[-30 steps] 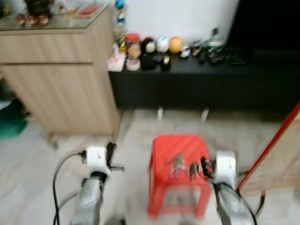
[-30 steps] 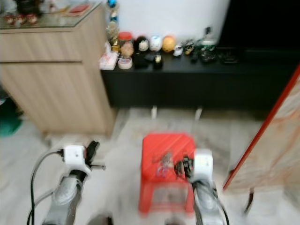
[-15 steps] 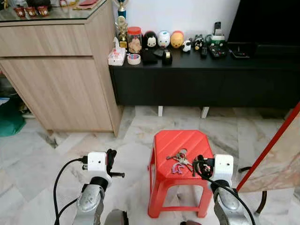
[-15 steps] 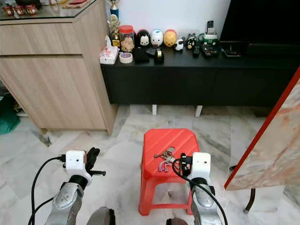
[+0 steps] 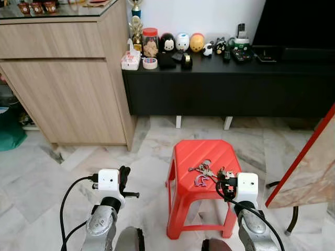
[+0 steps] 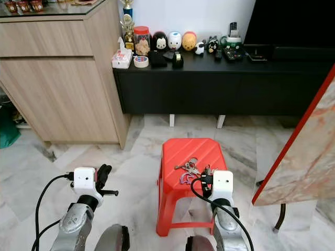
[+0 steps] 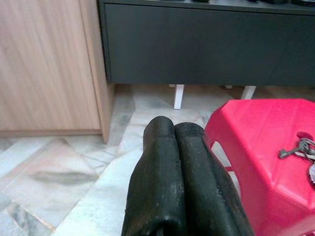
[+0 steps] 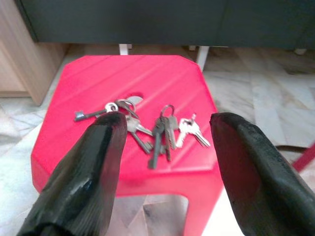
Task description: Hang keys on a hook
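A bunch of silver keys (image 5: 201, 171) lies on top of a red plastic stool (image 5: 183, 157) on the marble floor. My right gripper (image 5: 224, 175) hovers at the stool's near right edge, just short of the keys. The right wrist view has its black fingers (image 8: 103, 147) open, with the keys (image 8: 157, 129) lying spread on the stool top (image 8: 88, 83) between and beyond them. To the stool's left, my left gripper (image 5: 124, 180) is held low over the floor, its fingers (image 7: 170, 147) pressed shut on nothing. The left wrist view catches the stool (image 7: 256, 142) and keys (image 7: 299, 146) off to one side.
A wooden cabinet (image 5: 68, 78) stands at the back left. Beside it, a low black console (image 5: 230, 86) carries figurines, jars and remotes. A marble slab with a red edge (image 5: 309, 162) leans at the right. Bare marble floor lies between the cabinet and the stool.
The view has sharpened from blur and shifted slightly as the camera moved. Both arms have moved lower, and the keys lie in the same place on the stool.
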You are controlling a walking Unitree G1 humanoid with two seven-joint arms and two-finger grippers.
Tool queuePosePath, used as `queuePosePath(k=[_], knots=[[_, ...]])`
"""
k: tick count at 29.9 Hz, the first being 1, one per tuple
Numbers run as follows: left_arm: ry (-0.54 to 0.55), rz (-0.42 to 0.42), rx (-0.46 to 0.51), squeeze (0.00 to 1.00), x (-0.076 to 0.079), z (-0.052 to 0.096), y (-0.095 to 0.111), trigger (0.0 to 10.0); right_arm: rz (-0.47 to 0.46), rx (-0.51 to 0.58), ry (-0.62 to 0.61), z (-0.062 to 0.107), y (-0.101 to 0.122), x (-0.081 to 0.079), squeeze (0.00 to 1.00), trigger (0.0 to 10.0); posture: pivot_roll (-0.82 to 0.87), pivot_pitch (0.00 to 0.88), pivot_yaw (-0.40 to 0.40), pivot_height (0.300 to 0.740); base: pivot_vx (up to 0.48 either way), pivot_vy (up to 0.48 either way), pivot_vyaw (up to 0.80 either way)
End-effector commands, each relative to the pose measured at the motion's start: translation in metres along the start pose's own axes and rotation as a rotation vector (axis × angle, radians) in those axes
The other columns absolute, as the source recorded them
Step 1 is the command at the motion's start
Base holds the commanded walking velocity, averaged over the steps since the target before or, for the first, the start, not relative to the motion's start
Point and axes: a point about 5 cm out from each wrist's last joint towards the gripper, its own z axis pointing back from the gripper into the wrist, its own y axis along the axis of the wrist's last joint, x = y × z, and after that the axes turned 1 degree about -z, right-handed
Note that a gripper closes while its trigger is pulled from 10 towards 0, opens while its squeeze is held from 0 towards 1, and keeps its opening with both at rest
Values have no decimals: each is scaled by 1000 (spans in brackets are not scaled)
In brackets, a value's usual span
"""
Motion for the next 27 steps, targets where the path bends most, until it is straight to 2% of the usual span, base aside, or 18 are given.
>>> queuePosePath(k=[1,12,14,16,21,27], knots=[[-6,6,-16,0,2,-1,-1,10000,-5,3,-4,-1,1,1,0,10000,-27,33,-12,607,0,0,0],[-17,21,-34,0,3,-1,-3,10000,-10,19,11,-2,4,-2,0,10000,-28,36,-11,607,0,0,0],[-17,23,-34,0,3,-1,-3,10000,-2,19,14,-2,5,-2,0,10000,-28,36,-11,607,0,0,0],[-17,25,-34,0,3,-2,-3,10000,44,15,17,-2,4,-2,0,10000,-28,36,-11,607,0,0,0],[-17,24,-39,0,3,-2,-4,10000,32,20,4,-1,3,0,0,10000,-26,38,-9,607,253,0,715],[-13,24,-43,0,3,-2,-4,10000,27,26,13,-2,4,-1,0,10000,-26,38,-9,607,259,0,0]])
